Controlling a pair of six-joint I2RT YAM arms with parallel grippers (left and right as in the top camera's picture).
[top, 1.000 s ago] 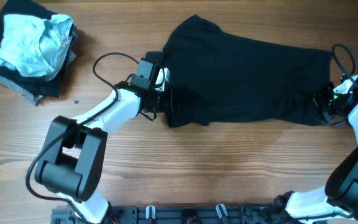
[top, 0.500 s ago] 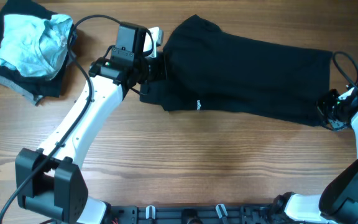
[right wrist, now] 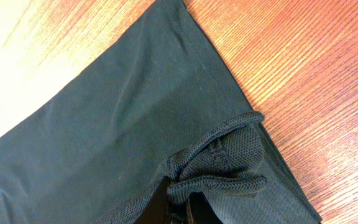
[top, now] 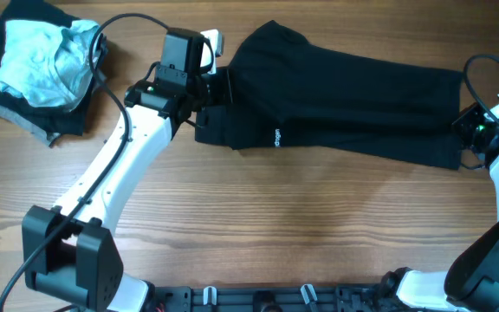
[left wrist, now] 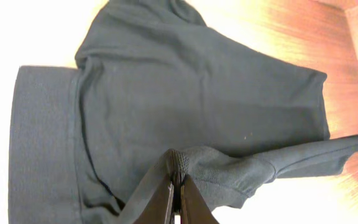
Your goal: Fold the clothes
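A black garment (top: 345,104) lies spread across the back of the table, stretched between both arms. My left gripper (top: 217,94) is shut on its left edge; in the left wrist view the fingers (left wrist: 175,186) pinch a fold of the dark fabric (left wrist: 185,106). My right gripper (top: 463,137) is shut on the right end of the garment; in the right wrist view the fingers (right wrist: 178,202) clamp a bunched fold of mesh fabric (right wrist: 225,165). A small white label (top: 276,137) shows on the front edge.
A pile of clothes with a crumpled light blue garment (top: 46,61) on top of dark folded ones (top: 24,121) sits at the back left corner. Bare wooden table (top: 301,225) lies in front of the black garment. Cables loop off both arms.
My left arm swung from the front to the back left, carrying the garment's left edge with it. The right gripper moved back. The garment is now pulled flatter and narrower.
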